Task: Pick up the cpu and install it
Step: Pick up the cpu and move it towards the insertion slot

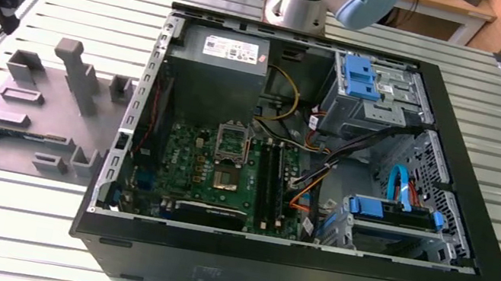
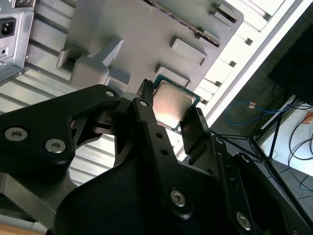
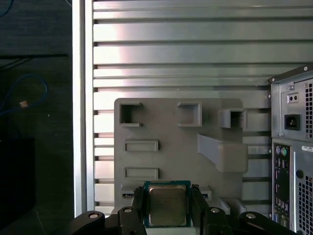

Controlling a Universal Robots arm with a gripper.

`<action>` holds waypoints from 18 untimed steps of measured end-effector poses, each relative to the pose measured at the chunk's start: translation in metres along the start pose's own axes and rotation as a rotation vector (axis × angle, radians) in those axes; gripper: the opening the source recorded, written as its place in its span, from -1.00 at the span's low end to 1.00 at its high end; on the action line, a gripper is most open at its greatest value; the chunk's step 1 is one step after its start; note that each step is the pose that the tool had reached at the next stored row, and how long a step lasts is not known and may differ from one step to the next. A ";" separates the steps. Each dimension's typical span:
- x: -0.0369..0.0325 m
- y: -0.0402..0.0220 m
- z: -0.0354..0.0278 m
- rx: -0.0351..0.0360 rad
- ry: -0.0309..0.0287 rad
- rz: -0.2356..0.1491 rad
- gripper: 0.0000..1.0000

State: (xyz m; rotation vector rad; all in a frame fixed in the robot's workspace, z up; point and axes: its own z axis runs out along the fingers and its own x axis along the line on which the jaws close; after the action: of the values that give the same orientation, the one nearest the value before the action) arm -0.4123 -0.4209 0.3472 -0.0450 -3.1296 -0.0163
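1. At the gripper (image 3: 167, 198): both fingers (image 3: 138, 208) are closed on the cpu (image 3: 167, 211), bearing on two opposite edges. The silvery top faces the camera in both wrist views.
2. The grip is on thin edges only. Judgement: a jolt or a fast swing could let the chip slip or tilt between the pads.
3. The cpu sits over the tray (image 1: 38, 118), apparently clear of it. The tray carries raised blocks and posts. Judgement: a low sideways move could clip one and knock the chip askew.
4. The socket (image 1: 225, 177) lies open on the board, well apart from the tray, with its frame (image 1: 233, 140) standing beside it. Judgement: a tilted or turned chip would seat wrongly and could damage the contacts. Socket detail is too small to check.
5. The case (image 1: 289, 271) wall stands between tray and board. Judgement: too low a crossing risks striking the rim.
6. Cables (image 1: 357, 148) run near the socket on the exterior view's right. Judgement: a wide approach could snag them.
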 end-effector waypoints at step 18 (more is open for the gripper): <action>-0.0064 0.0002 0.0000 -0.0001 0.0003 0.000 -0.06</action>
State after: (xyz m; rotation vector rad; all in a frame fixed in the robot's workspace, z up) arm -0.4059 -0.4209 0.3472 -0.0450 -3.1293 -0.0164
